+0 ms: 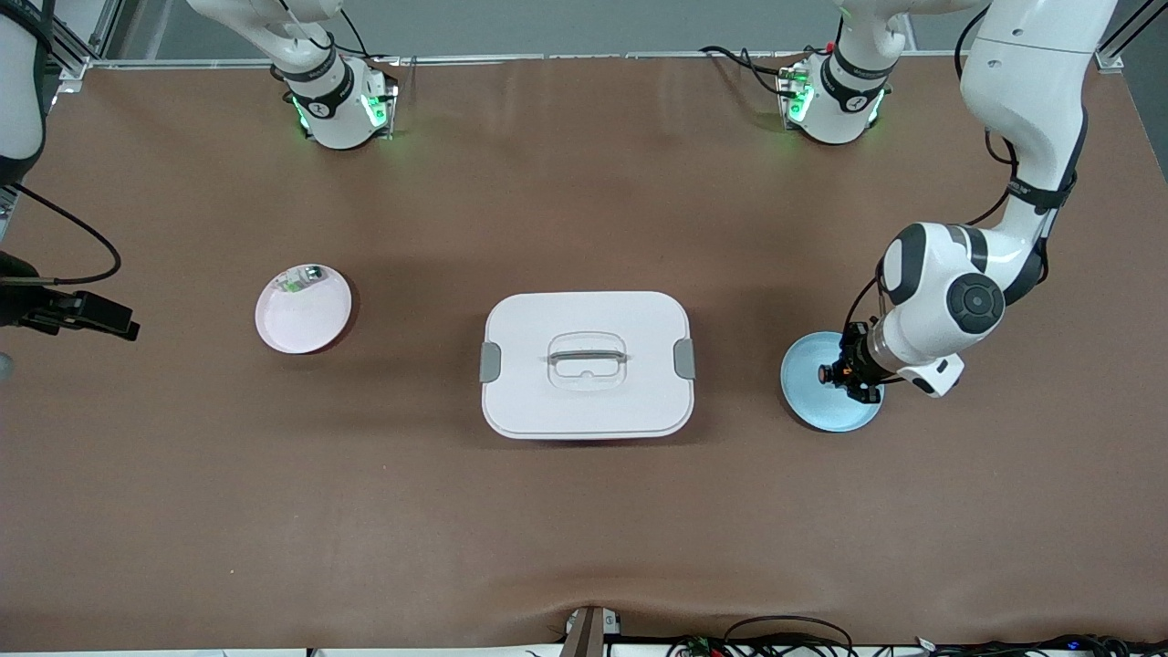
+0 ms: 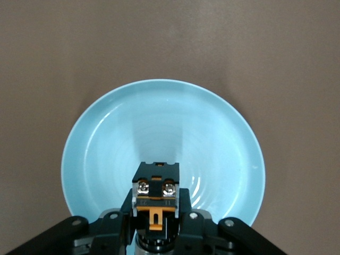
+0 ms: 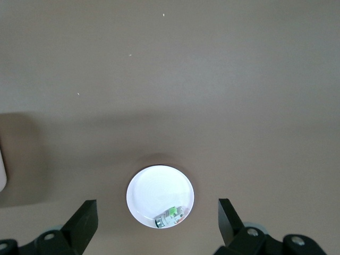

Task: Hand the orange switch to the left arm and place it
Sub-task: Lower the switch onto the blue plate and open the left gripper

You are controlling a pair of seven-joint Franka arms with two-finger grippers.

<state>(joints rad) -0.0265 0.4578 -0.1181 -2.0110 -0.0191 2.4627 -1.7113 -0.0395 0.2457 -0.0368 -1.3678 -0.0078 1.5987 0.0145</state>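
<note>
Front view showed the left arm (image 1: 1022, 164) reaching down from its base toward its own end of the tabletop (image 1: 584, 529), with the left hand (image 1: 844, 372) low over a blue plate (image 1: 817, 406). That hand was closed on the orange switch (image 1: 829, 373), a tiny black part with orange marks, which sat just over the plate's inside; whether it touched the plate could not be told. Left wrist view showed the same grip from above: the switch (image 2: 155, 192) clamped between the black fingers (image 2: 183, 210), its two silver screws and an orange tab facing the camera, and the blue plate (image 2: 159, 117) spread out below it on the brown surface. The white box (image 1: 587, 365), lidded, with grey side clips and a recessed handle, stood in the middle of the tabletop, between the blue plate and a pink plate (image 1: 303, 315) that lay toward the right arm's end. A small silver-and-green part (image 1: 299, 278) rested in the pink plate near its rim. The right arm waited at its end of the tabletop, its right hand (image 1: 91, 315) up in the air with fingers spread wide and nothing between them; right wrist view showed those open fingers (image 3: 85, 223) high above the pink plate (image 3: 159, 194) and the green part (image 3: 171, 215)
</note>
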